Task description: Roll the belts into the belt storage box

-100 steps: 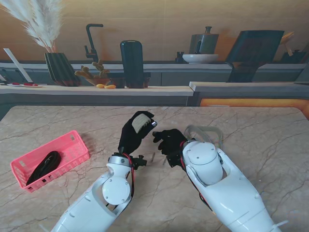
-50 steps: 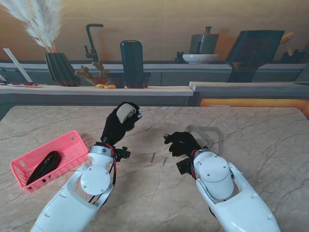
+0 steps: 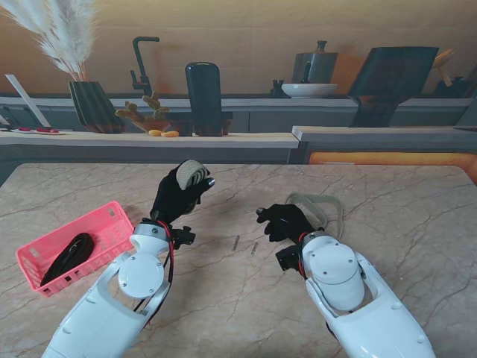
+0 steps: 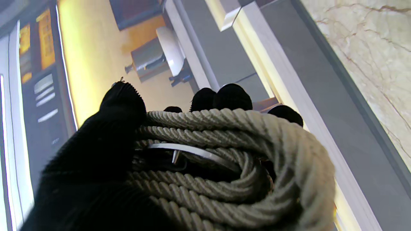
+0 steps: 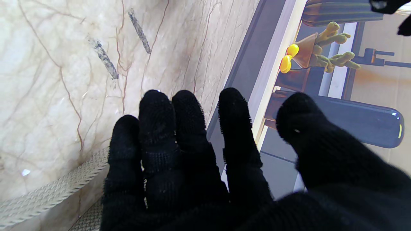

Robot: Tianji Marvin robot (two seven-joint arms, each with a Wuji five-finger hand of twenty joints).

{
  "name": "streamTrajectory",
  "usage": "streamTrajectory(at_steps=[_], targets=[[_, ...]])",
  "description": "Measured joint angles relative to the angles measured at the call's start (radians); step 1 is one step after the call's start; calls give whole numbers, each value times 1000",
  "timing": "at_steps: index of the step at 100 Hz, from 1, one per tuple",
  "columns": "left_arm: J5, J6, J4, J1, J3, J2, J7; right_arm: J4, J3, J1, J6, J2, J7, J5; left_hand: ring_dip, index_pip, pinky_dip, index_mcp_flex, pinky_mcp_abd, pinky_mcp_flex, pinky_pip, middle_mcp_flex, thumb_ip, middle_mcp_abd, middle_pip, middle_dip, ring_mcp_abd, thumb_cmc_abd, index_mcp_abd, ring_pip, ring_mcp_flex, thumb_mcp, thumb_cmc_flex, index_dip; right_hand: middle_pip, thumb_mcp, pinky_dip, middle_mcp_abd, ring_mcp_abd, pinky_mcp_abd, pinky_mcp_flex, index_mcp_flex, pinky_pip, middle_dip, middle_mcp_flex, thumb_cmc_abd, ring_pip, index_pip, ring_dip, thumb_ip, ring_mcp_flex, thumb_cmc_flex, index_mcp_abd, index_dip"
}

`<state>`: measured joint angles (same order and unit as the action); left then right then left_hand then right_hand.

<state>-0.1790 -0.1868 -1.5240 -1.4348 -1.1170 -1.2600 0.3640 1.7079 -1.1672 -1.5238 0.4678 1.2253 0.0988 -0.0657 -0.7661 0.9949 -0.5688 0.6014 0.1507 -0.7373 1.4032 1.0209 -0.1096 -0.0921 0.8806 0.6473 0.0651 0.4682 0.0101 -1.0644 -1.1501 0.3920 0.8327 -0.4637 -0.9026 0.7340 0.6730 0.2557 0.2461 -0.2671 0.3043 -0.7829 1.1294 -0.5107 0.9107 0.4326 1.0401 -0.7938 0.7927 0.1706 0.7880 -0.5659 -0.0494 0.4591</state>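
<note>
Two belts are accounted for, and a third lies loose. One black belt [image 3: 67,255] already sits coiled in the pink belt storage box [image 3: 112,221]; a rolled beige braided belt [image 3: 191,174] is clenched in the left hand [image 3: 179,195], whose gloved fingers leave much of the coil uncovered, the metal buckle tucked inside the roll as the left wrist view shows [image 4: 192,152].

What the coming move turns on, in my judgement, is this: the box lies to the left of the left hand and somewhat nearer to me, its long axis running diagonally from its near-left corner to its far-right corner. The roll is held above the marble table [image 3: 417,216], well apart from the box, so the left arm is the nearer one and must carry the coil leftward and down into the free end of the box, beside the black belt.

Over to the right of the box, the right hand [image 3: 282,220] holds nothing, its fingers stretched and slightly spread, close to a pale woven belt [image 3: 319,201] curved on the table just beyond it [image 5: 48,192].

Beyond the table runs a kitchen counter with a dark faucet [image 3: 141,63], a ribbed vase of pampas grass [image 3: 89,104] and a tall dark cylinder [image 3: 203,97].
</note>
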Motion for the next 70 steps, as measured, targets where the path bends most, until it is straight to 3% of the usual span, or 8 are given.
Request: streamTrajectory(at_steps=[13,25,40,47,57,70], targets=[[-70,2,1,2,-24,28,-117,0,0,0,3,0,3,-3,0,62,0,14,0,-3,41,17,1,39,79,113,-4,66,-10,-25,-20,120,-73,-100,0,-8,0,0,3,0,0,-10,-2,0,9,-1,0,0,0,0,0,0,1,1],[-133,32,-11,1,-48,61,-198,0,1,0,6,1,8,-4,0,63,0,14,0,19,59,16,2,46,81,155,-10,98,-16,-26,-20,172,-79,-136,0,-12,0,1,4,0,0,-11,-2,0,9,-2,0,0,0,0,0,0,1,1],[-268,49,-20,1,-82,96,-264,0,1,0,9,2,13,-6,-1,51,-22,10,22,116,67,3,2,46,39,268,-8,109,-16,-62,32,226,-71,-164,0,-18,0,1,5,0,-1,-11,-2,0,9,-11,0,0,0,0,0,-1,2,1],[-324,63,-20,2,-90,110,-272,-1,1,0,10,3,14,-6,-1,25,-24,5,56,155,59,-2,1,19,-1,293,20,92,-8,-88,66,233,-50,-173,0,-26,0,2,5,0,-1,-11,-2,0,10,-12,0,0,0,0,0,-1,2,1],[-429,119,-23,3,-99,124,-280,-2,1,0,11,3,15,-6,-1,-48,-28,-2,107,181,38,-15,0,-33,-69,291,74,71,43,-92,89,221,-6,-174,0,-26,0,2,6,0,-1,-11,-2,0,10,-15,0,0,0,0,0,-1,2,1],[-635,140,-23,3,-115,144,-294,-2,1,0,11,4,16,-6,-1,-135,-28,1,134,206,-16,-26,0,-76,-155,210,127,8,82,-74,117,66,109,-138,0,-26,0,3,6,0,-1,-12,-2,0,10,-21,0,0,0,0,0,-1,2,1]])
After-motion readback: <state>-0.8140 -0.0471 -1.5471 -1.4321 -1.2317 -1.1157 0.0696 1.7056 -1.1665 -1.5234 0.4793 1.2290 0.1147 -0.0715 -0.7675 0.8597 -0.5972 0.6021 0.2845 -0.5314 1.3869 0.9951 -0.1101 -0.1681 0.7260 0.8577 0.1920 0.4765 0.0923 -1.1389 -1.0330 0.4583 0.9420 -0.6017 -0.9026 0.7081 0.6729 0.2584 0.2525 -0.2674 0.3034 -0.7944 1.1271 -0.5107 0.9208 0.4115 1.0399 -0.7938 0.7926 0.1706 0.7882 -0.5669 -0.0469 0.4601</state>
